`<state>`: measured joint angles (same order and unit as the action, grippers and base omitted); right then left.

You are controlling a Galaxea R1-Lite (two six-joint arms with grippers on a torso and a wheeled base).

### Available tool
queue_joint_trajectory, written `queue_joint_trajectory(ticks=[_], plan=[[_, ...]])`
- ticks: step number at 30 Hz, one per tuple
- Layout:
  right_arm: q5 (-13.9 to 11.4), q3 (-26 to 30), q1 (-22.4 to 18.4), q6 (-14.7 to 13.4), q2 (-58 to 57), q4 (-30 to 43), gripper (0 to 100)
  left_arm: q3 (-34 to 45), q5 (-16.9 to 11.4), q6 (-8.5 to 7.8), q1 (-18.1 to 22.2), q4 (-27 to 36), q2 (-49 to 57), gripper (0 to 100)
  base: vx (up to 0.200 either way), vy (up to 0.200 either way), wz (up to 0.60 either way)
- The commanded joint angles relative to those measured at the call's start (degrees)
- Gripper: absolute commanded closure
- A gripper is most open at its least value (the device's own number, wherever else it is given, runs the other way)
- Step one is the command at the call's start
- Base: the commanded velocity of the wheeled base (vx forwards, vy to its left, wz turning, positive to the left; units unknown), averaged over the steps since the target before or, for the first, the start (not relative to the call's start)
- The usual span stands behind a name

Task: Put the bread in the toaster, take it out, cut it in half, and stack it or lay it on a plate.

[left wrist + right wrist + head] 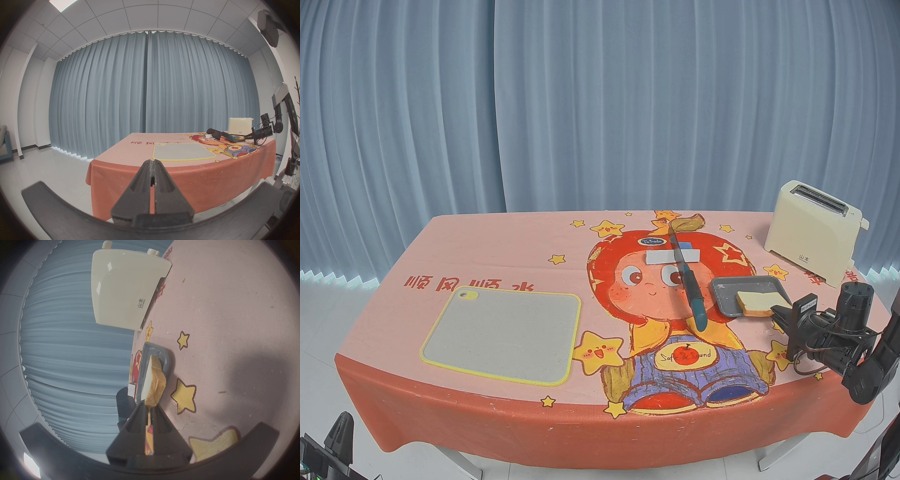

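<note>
Located: bread (761, 302), laid on the grey tray (731, 299) near the right edge of the table (487, 250), about midway back, with one corner overhanging the tray rim. At that corner the right gripper (149, 408) is set, jaws narrow and apparently pinched on the bread. The contact is masked by the gripper itself, so grip depth can't be confirmed.

The slice is judged light, soft and crumbly. It's likely to be bent or torn by a corner pinch, so hold is better taken deeper along the crust edge, with minimal squeeze.

Off the front-left corner the left gripper (153, 161) is parked, closed on nothing. At the far right corner the toaster (812, 231) is sited; slot depth can't be read. Mid-table the knife (690, 284) is propped, blade edge hard to make out. Front-left, the cutting board (503, 334) is laid flat.
</note>
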<state>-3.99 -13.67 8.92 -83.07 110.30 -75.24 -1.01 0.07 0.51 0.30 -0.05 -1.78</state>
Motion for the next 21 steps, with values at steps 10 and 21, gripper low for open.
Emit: queue_joint_trajectory(ticks=[10,21], plan=[[-0.06,-0.84,0.39,0.63,-2.81,0.01,100,1.01,0.01,0.02,0.05,0.05,-0.07,100,0.0,0.0,0.0],[0.03,-0.31,1.01,7.48,-4.92,-0.17,100,1.01,0.01,0.02,0.05,-0.04,-0.07,100,0.0,0.0,0.0]])
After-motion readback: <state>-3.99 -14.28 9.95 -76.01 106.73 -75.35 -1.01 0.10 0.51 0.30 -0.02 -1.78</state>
